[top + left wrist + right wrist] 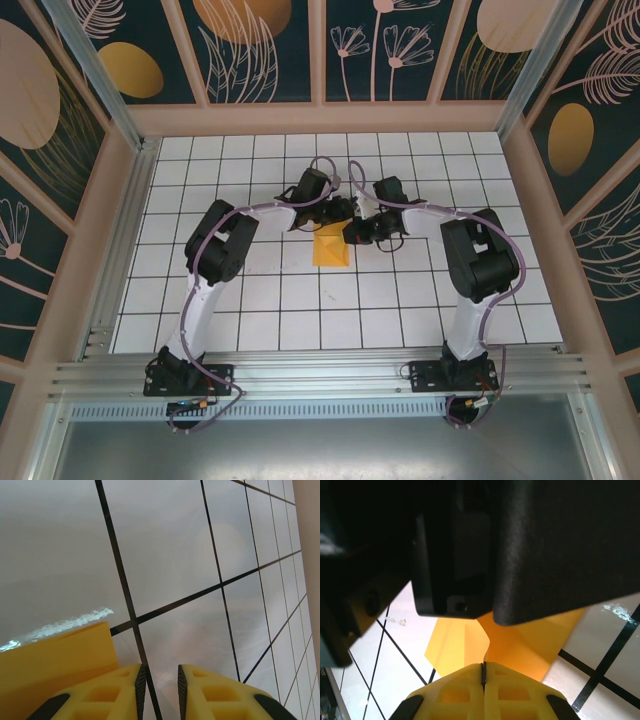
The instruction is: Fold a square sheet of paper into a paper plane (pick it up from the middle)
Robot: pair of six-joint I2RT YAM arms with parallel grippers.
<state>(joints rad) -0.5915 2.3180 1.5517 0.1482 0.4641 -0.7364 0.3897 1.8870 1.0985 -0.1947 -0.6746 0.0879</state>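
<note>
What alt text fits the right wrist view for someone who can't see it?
The right gripper, yellow-fingered, is shut at bottom centre, apparently pinching a raised fold of the partly folded orange paper sheet lying on the white gridded table. A black arm housing, close to the lens, covers the upper half.

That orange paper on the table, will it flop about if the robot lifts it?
Probably floppy: the orange paper looks thin, and a flap curls up into the shut right end effector. It is likely very light, so a nudge may slide it over the glossy table. Its folds probably stiffen it slightly.
</note>
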